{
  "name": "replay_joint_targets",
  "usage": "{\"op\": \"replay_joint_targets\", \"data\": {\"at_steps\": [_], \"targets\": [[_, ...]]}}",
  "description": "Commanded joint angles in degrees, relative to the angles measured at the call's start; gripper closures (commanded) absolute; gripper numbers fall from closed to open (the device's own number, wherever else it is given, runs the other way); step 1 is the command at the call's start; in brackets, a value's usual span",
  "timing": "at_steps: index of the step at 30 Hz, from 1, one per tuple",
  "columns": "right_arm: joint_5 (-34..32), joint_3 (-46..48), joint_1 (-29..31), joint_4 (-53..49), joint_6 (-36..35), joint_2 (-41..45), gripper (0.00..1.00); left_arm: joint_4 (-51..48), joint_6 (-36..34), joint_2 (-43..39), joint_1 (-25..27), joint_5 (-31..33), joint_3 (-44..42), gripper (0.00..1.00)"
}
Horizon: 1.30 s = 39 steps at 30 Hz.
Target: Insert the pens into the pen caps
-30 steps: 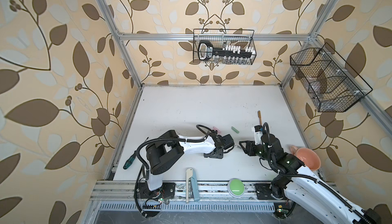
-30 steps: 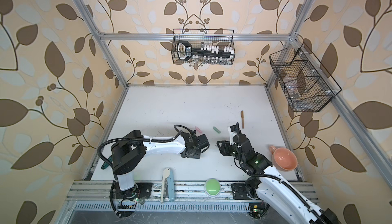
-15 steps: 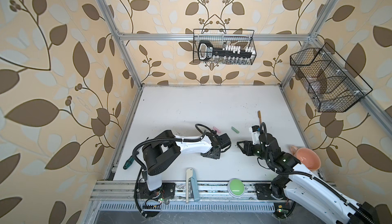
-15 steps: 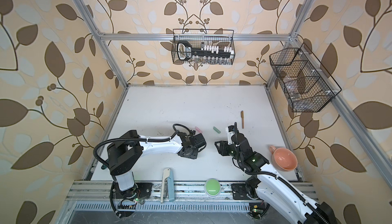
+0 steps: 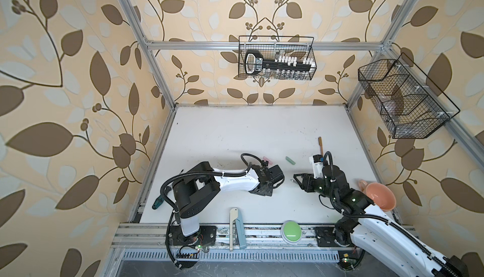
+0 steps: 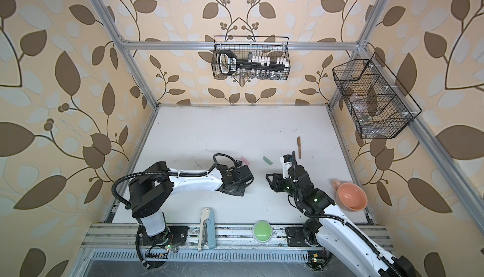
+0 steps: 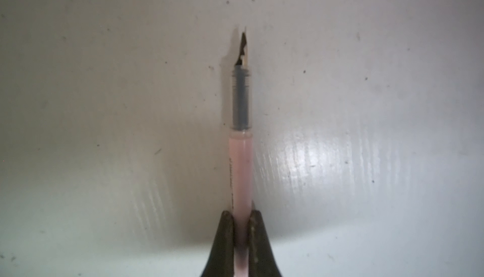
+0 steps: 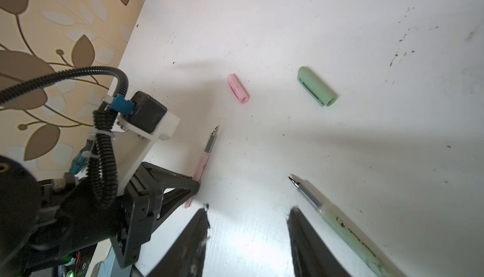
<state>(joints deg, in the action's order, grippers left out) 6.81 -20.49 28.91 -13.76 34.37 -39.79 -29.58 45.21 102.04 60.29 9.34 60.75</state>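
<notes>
Pen in left tool points tip-first toward pink cap.

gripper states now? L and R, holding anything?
Left gripper: shut on the pink pen.
Right gripper: open, holding nothing.

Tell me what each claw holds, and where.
Left claw: the pink pen, gripped on its barrel toward the back end. Right claw: open, holding nothing.

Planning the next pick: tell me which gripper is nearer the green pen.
Right. Green pen lies just beside the open right gripper; left gripper, farther off, holds the pink pen.
</notes>
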Motion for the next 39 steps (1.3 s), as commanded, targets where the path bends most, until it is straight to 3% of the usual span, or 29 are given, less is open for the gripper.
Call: {"op": "replay_joint_targets", "data": {"at_steps": [1, 8, 19, 33, 39], "targets": [[4.04, 0.5, -0.42, 1.95, 0.61, -2.15, 0.49, 0.24, -2.12, -2.13, -0.26, -0.58, -2.1, 0.98], [12.3, -0.2, 0.0, 11.17, 3.28, -12.57, 0.48, 6.53, -7.4, -6.65, -0.31, 0.94, -3.9, 1.0], [14.38, -3.3, 3.45, 26.25, 8.59, -26.23, 0.48, 21.45, -10.91, -14.2, -0.26, -2.93, -11.05, 1.0], [14.02, -8.88, 5.88, 31.35, 9.96, -35.69, 0.49, 21.98, -12.33, -16.13, -0.18, -5.7, -11.45, 1.0], [14.98, -8.47, 5.89, 33.09, 10.93, -37.46, 0.58, 21.25, -12.8, -16.34, -0.22, -5.11, -10.65, 1.0]]}}
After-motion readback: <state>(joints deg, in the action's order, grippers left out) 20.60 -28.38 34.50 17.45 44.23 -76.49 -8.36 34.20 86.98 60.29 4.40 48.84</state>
